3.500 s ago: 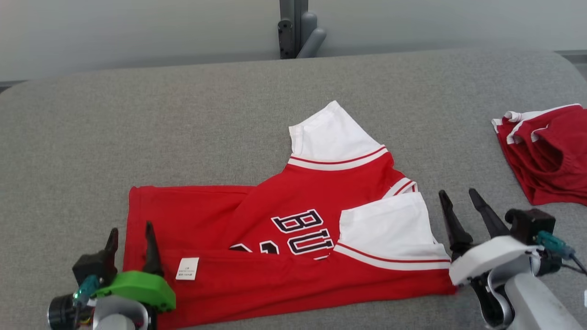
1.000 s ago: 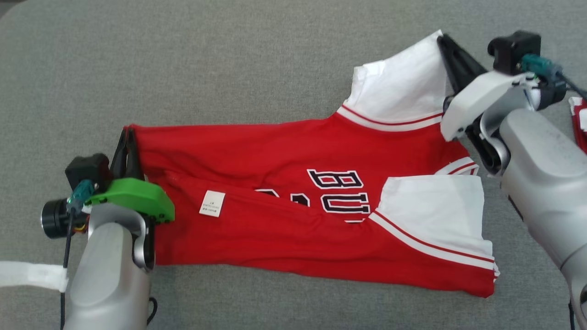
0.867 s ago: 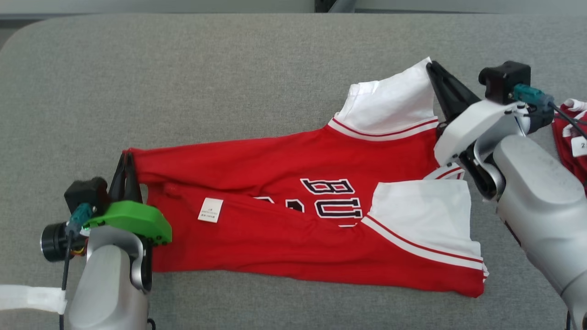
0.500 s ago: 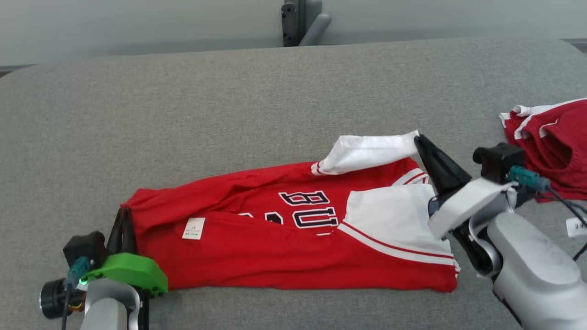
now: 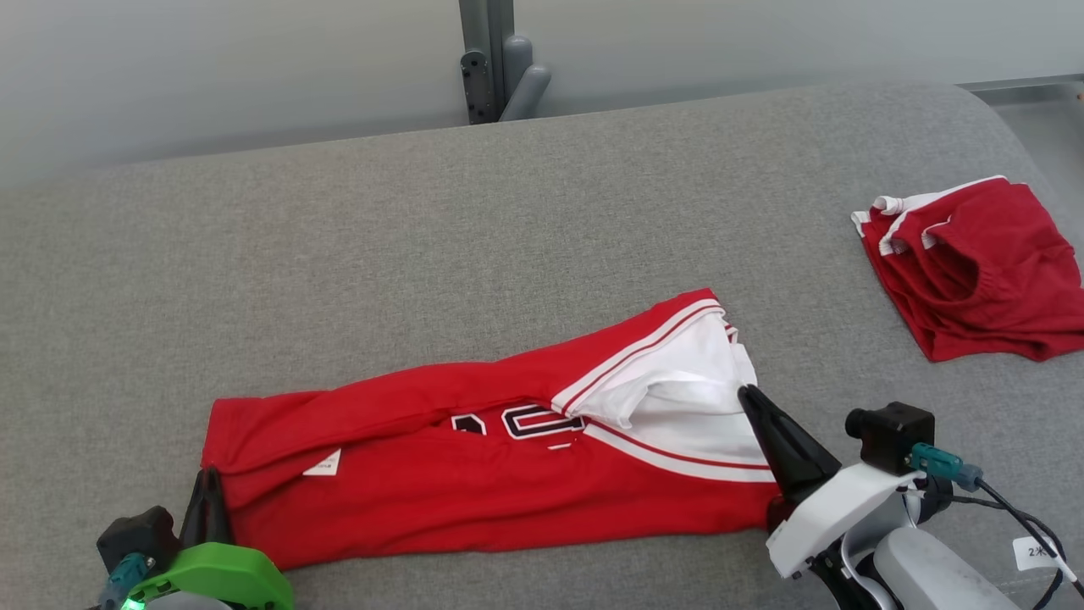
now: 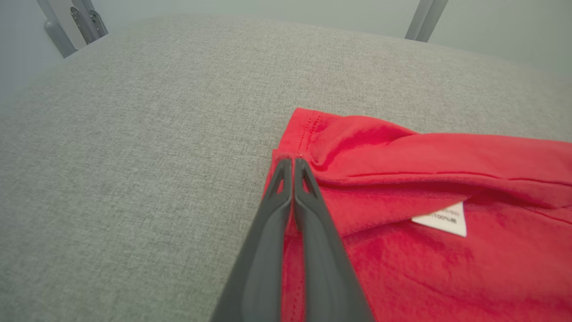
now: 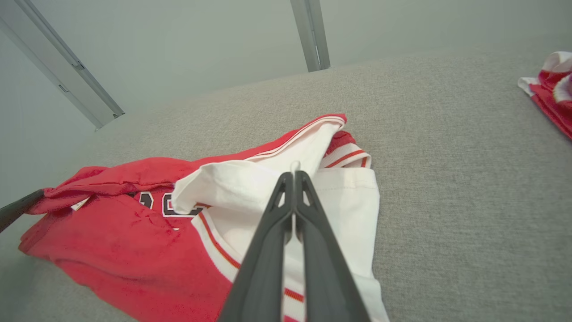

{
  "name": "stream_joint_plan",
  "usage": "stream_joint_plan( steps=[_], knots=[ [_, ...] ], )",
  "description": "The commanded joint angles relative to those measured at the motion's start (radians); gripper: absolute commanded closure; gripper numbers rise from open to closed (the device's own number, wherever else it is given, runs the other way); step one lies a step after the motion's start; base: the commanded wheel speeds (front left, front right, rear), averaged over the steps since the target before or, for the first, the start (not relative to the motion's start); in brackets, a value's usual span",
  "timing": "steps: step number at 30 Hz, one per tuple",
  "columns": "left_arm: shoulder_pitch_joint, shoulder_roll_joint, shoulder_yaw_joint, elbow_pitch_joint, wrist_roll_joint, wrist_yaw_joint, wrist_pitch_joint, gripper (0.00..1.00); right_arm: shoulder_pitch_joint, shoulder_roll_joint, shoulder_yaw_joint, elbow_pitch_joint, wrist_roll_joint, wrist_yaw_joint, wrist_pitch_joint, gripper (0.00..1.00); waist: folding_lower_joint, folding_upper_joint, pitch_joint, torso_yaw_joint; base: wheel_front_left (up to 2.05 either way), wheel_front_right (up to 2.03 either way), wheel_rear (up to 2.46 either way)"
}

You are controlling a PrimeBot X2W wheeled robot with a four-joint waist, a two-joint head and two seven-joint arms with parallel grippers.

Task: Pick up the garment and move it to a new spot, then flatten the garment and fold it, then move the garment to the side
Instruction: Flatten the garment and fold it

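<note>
Left tool (image 5: 206, 476) clenched, fingers pressed together on the hem corner of the red jersey (image 5: 474, 496) at its left end; left wrist view shows the tips (image 6: 292, 162) pinching a red fold of cloth. Right tool (image 5: 745, 391) also clenched, tips nipping the edge of the white sleeve (image 5: 677, 385); right wrist view shows a bit of white cloth poking out at the tips (image 7: 293, 173). The sleeve is lifted and folded over toward the jersey front.

The jersey lies long and narrow on the grey table (image 5: 423, 254), near the front edge, far long edge rolled over onto the front. Dark lettering is partly covered. The white label (image 5: 323, 463) sits near the left end. A second red garment (image 5: 974, 271) is bunched at far right, well apart. A grey post (image 5: 491, 59) stands behind the table.
</note>
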Motion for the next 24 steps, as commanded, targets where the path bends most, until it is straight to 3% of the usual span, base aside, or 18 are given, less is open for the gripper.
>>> stream_joint_plan(
  steps=[1, 11, 24],
  knots=[
    [0.016, 0.003, 0.012, -0.003, -0.006, -0.008, 0.001, 1.0, 0.017, 0.0, -0.009, 0.003, -0.01, -0.001, -0.003, 1.0, 0.0, 0.003, -0.007, -0.009, 0.0, 0.0, 0.0],
    [0.072, 0.001, 0.039, -0.05, -0.016, -0.011, 0.001, 1.0, 0.077, 0.028, -0.049, -0.005, -0.031, 0.0, -0.003, 1.0, 0.0, 0.003, -0.025, -0.023, 0.0, 0.0, 0.0],
    [0.139, 0.0, -0.006, -0.08, -0.064, 0.028, 0.001, 1.0, 0.115, 0.048, -0.075, 0.04, -0.053, 0.0, -0.003, 1.0, 0.0, 0.003, -0.043, -0.02, 0.0, 0.0, 0.0]
  ],
)
